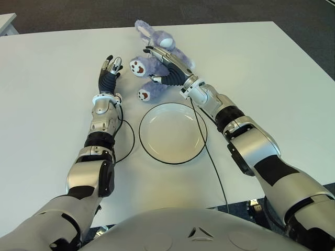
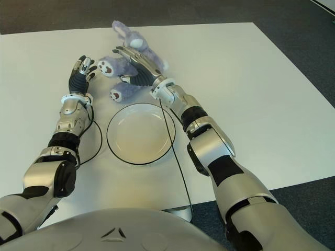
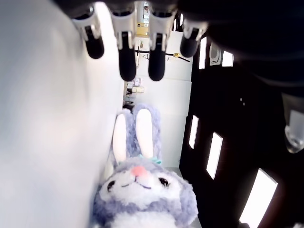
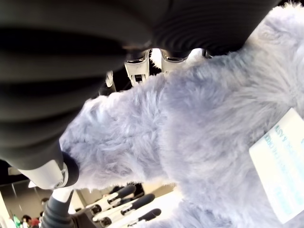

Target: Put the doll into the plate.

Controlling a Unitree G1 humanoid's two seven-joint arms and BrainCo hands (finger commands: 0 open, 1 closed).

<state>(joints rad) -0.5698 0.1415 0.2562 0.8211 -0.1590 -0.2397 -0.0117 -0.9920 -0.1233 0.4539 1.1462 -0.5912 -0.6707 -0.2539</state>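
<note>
The white plate [image 1: 172,133] sits empty nearest the robot. At its 12 o'clock the plush bunny doll [image 1: 152,65] lies on the tabletop [image 1: 272,73], right hand [image 1: 165,65] fingers spread across its body. Left hand [image 1: 110,73], at the doll's 9 o'clock, is spread, empty. Grasping, lifting and placing remain.

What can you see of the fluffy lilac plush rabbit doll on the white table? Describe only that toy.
The fluffy lilac plush rabbit doll lies on the white table, beyond the round white plate with a dark rim and outside it. It has long ears with pale inners, a white muzzle, a pink nose, white foot soles with brown paw prints, and a sewn-in label. The right hand lies across its body, fingers still spread. The left hand is beside it, open and apart.
</note>
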